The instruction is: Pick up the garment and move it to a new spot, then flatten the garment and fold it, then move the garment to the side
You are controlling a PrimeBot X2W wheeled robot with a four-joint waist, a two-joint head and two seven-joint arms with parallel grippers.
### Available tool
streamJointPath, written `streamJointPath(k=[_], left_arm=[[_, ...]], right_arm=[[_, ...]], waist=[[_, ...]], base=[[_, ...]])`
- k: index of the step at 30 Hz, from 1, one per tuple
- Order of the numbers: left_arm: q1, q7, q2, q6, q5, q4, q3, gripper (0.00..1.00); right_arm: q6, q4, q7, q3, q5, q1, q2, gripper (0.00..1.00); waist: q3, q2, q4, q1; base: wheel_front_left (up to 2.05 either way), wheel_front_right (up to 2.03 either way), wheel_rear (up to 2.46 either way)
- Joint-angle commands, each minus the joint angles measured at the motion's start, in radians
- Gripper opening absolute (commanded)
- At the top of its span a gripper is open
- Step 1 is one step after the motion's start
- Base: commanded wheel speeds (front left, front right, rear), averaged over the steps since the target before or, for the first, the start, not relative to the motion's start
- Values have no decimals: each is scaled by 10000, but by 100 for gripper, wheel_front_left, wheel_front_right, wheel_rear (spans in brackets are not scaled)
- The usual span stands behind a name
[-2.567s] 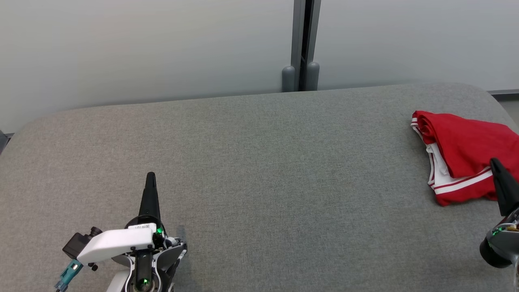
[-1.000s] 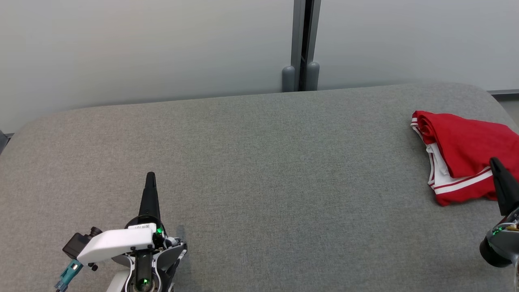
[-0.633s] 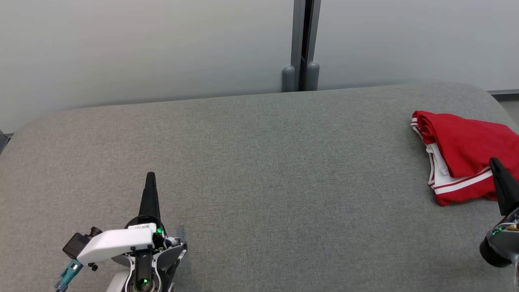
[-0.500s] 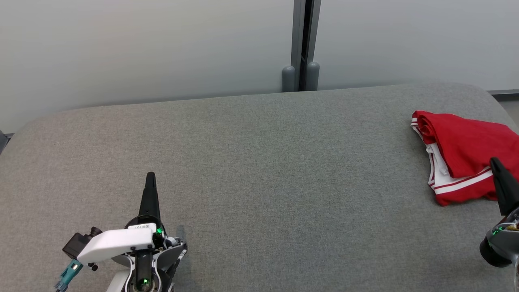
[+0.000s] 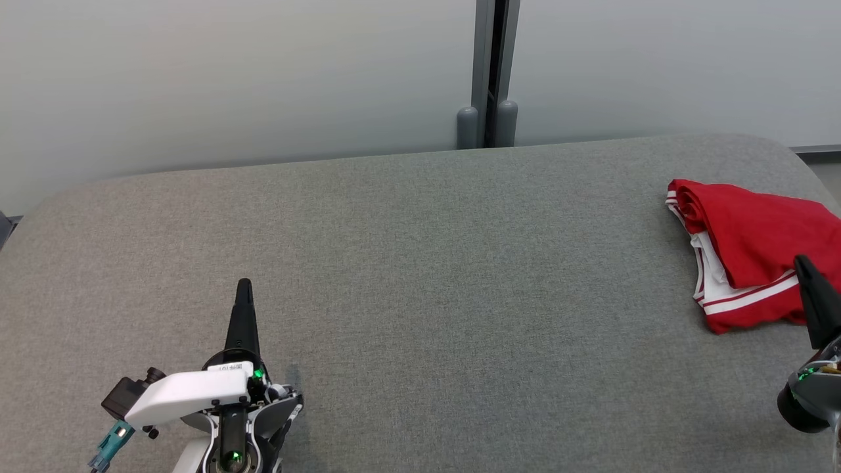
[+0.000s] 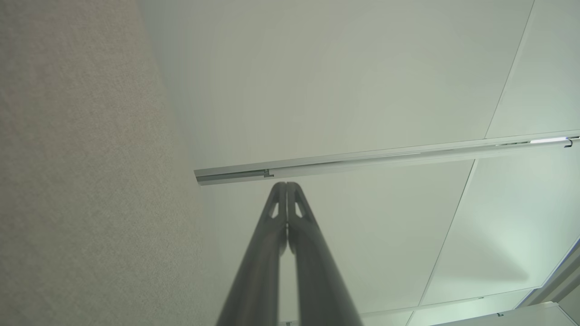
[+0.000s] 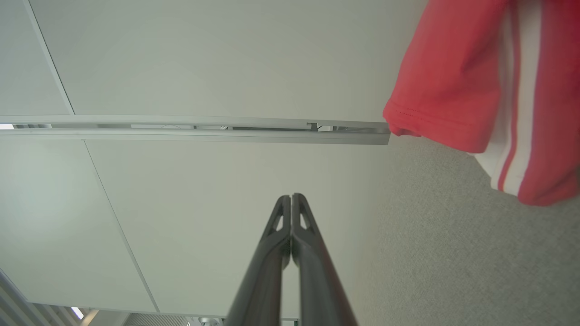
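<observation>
The garment is red with white stripes and lies folded in a bundle at the far right of the grey padded table; the right wrist view has it at the upper right. My right gripper is shut and empty, its tip overlapping the garment's lower right edge in the head view; in its own wrist view the tips stand apart from the cloth. My left gripper is shut and empty at the lower left, far from the garment, and points up at pale panels in its wrist view.
A pale wall with a dark vertical post runs behind the table. The table's rounded corners lie at the far left and far right. Wide bare grey cloth stretches between the two grippers.
</observation>
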Motion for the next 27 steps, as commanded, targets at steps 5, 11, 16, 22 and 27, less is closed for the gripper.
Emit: streamJointPath(k=[5,11,16,22,27], left_arm=[[-154,-21,35,-41,-20,-6,8,0],[-154,-21,35,-41,-21,-6,8,0],[-154,-21,35,-41,-21,-6,9,0],[-154,-21,35,-41,-21,-7,9,0],[-154,-22,36,-41,-21,-7,9,0]], right_arm=[[4,34,-7,11,37,-26,-86,0],[2,34,-11,14,38,-26,-87,0],[4,34,-15,20,44,-24,-88,0],[4,34,-7,25,49,-23,-89,0],[2,34,-10,24,52,-22,-92,0]], waist=[[0,0,0,0],[0,0,0,0],[0,0,0,0],[0,0,0,0],[0,0,0,0]], base=[[0,0,0],[0,0,0],[0,0,0],[0,0,0],[0,0,0]])
